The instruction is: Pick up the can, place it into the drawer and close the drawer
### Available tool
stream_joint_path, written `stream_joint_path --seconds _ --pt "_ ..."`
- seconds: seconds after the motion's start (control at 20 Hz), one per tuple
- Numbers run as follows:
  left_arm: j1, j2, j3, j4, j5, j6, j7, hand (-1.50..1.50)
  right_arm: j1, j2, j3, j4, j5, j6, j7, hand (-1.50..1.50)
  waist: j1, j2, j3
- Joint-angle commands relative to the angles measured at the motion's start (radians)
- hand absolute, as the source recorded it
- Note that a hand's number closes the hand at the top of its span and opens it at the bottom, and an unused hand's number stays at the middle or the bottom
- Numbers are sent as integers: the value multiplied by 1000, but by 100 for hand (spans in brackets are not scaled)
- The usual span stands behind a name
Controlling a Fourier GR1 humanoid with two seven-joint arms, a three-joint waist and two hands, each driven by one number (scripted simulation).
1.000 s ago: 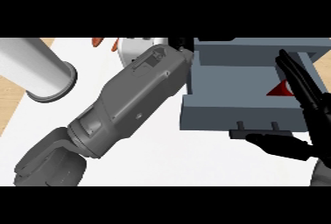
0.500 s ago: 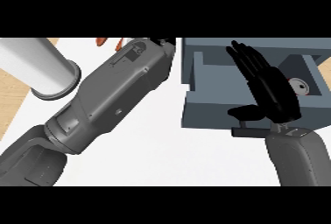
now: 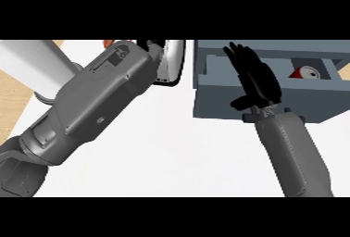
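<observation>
The red can (image 3: 305, 73) with a silver top lies inside the open grey-blue drawer (image 3: 219, 104), at its right side. My right hand (image 3: 258, 79) is open, its straight fingers pointing up over the drawer's front wall and inner edge, just left of the can. It holds nothing. My left forearm (image 3: 96, 102) crosses the view's left half up to the top. Only a black bit of the left hand (image 3: 146, 45) shows there, and its fingers are hidden.
A white cylinder (image 3: 37, 65) stands at the upper left on the wooden counter edge. A white slab with a dark rim (image 3: 171, 65) sits between my left forearm and the drawer. A small orange thing (image 3: 108, 42) peeks out at the top.
My right hand has slid left and up across the drawer, so more of the can shows to its right. The left forearm has shifted slightly left.
</observation>
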Motion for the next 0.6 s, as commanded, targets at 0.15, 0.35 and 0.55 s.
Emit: stream_joint_path --seconds 0.15,0.35,0.55 --pt "51 101 12 -91 -37 -12 66 -150 -137 -12 -61 338 71 -222 -33 -150 -3 5 1" --pt "89 129 17 -145 -46 -40 77 -150 -198 -11 -86 481 92 -314 -45 -150 5 10 1" --pt "92 157 21 -234 -48 8 142 -150 -234 0 -112 570 101 -415 -48 -150 16 6 1"
